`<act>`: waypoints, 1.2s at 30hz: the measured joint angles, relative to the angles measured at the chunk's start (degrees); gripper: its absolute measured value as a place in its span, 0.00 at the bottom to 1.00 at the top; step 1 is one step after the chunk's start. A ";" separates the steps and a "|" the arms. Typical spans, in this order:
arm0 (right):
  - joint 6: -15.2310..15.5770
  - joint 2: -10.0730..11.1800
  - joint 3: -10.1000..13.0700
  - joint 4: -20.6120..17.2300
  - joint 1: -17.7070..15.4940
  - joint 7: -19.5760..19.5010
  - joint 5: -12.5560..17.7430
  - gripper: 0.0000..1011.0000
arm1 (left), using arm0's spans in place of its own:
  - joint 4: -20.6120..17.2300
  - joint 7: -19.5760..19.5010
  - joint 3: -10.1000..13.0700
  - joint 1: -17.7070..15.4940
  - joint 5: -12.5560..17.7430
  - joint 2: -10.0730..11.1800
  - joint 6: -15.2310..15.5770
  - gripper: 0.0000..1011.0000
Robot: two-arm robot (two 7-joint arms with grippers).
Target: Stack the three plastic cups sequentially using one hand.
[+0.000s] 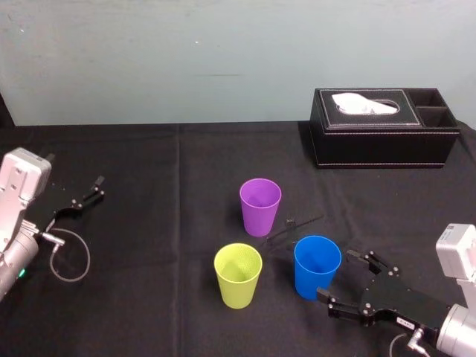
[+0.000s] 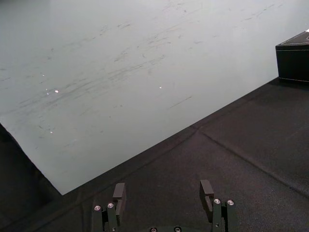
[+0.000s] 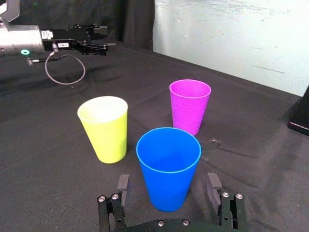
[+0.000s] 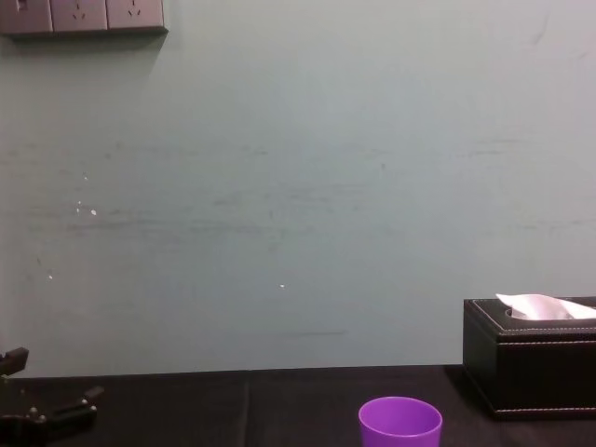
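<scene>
The right end effector (image 1: 339, 277) hovers low over the black surface (image 1: 149, 297), its fingers spread wide and holding nothing. The blue cup (image 1: 317, 266) stands upright just in front of it, in line with the gap between the fingers and apart from both. Past that, to the left, is the yellow-green cup (image 1: 238, 275). The purple cup (image 1: 260, 206) stands farther forward, and all three are apart. Well beyond is a black tissue box (image 1: 383, 130). The left end effector (image 1: 88, 195) sits far left, also open wide.
</scene>
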 joint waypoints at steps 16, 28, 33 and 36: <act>0.10 -2.23 -2.52 1.34 2.68 -1.44 -3.31 0.99 | 0.00 0.00 0.00 0.00 0.00 0.00 0.00 0.99; 1.32 -4.70 -4.10 2.99 5.54 -2.56 -5.26 0.99 | 0.00 0.00 0.00 0.00 0.00 0.00 0.00 0.99; 2.19 -5.66 -4.66 3.81 6.89 -2.81 -5.68 0.99 | 0.00 0.00 0.00 0.00 0.00 0.00 0.00 0.99; 2.83 -6.05 -5.03 4.44 7.72 -2.68 -5.65 0.99 | 0.00 0.00 0.00 0.00 0.00 0.00 0.00 0.99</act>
